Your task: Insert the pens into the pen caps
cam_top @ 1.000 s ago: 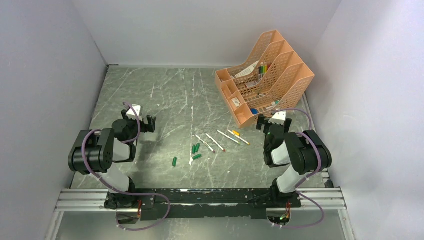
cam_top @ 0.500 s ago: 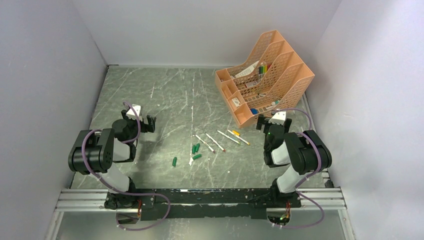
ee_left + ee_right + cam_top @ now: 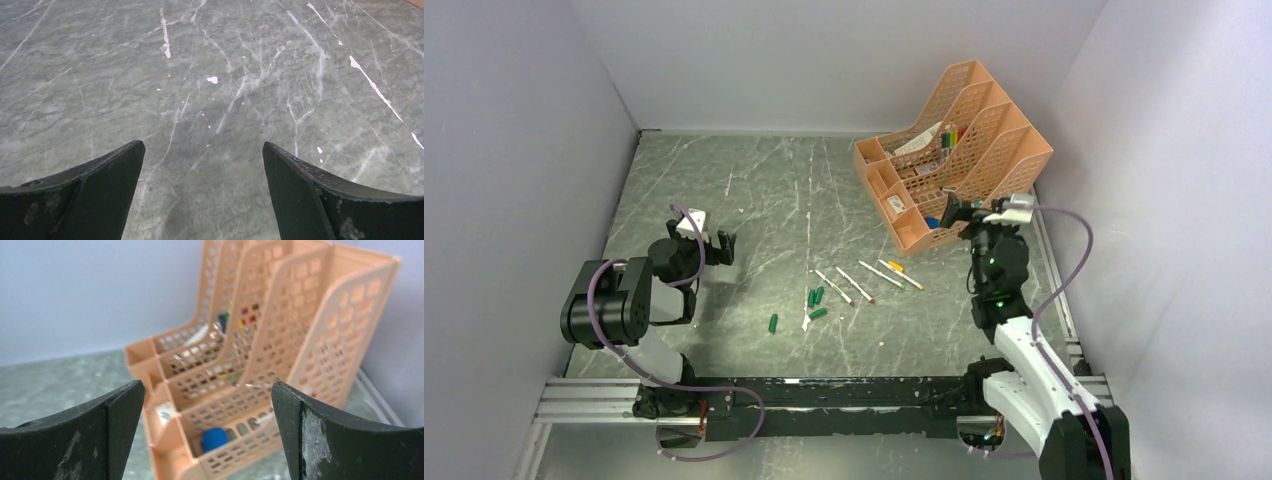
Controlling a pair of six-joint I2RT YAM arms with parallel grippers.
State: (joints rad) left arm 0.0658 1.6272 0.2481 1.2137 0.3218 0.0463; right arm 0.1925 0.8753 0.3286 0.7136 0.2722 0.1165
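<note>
**Operator:** Top view: gripper status?

**Technician:** The left gripper (image 3: 724, 247) sat low over the left side of the table (image 3: 724, 170), jaws spread fully, holding nothing. The right gripper (image 3: 954, 212) was raised just beside the orange file rack (image 3: 1014, 150), jaws equally wide and empty.

**Operator:** Location of the task items?

**Technician:** 4 pens (image 3: 854, 284) lay side by side near the table centre, between the 2 arms. 4 pen caps (image 3: 816, 297) lay just left of them, 1 further left than the rest. Neither gripper touched any.

**Operator:** Left wrist view?

**Technician:** The left fingers (image 3: 100, 195) stood well apart, with only marbled surface between them.

**Operator:** Right wrist view?

**Technician:** The right fingers (image 3: 95, 435) stood well apart, framing the rack. A blue object (image 3: 214, 438) sat in its lowest compartment.
</note>
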